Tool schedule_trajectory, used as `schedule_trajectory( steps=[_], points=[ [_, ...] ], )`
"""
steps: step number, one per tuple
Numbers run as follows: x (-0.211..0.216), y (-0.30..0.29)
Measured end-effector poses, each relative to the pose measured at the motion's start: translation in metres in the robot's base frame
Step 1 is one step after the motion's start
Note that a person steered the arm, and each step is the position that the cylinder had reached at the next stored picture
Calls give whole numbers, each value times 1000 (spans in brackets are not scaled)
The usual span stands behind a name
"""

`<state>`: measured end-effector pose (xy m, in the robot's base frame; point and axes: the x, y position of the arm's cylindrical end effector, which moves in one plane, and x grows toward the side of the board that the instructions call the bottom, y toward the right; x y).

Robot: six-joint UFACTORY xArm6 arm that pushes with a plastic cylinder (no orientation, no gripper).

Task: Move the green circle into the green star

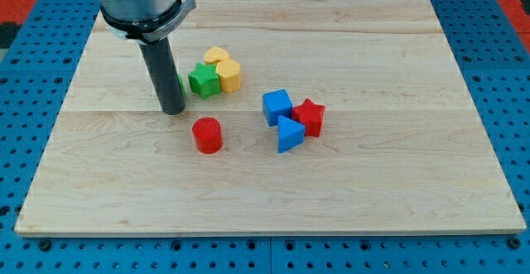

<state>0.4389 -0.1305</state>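
Camera view | tip (173, 109) on bench (397, 191), no fingers | hides green circle (180, 83), close to green star (203, 81) | light, stiff, slides; push its left side.

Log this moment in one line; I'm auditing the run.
my tip left of green star | green circle mostly hidden behind rod | not yet together

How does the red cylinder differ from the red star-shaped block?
The red cylinder is round; the red star has points. The red cylinder stands alone, nearer my tip; the red star touches the blue blocks at the view's right. Both are red and ribbed.
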Motion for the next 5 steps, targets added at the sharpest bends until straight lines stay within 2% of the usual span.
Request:
schedule_trajectory(
  steps=[1,3,5],
  points=[
    [0,-2],
    [-9,-58],
    [-36,-55]
  ],
)
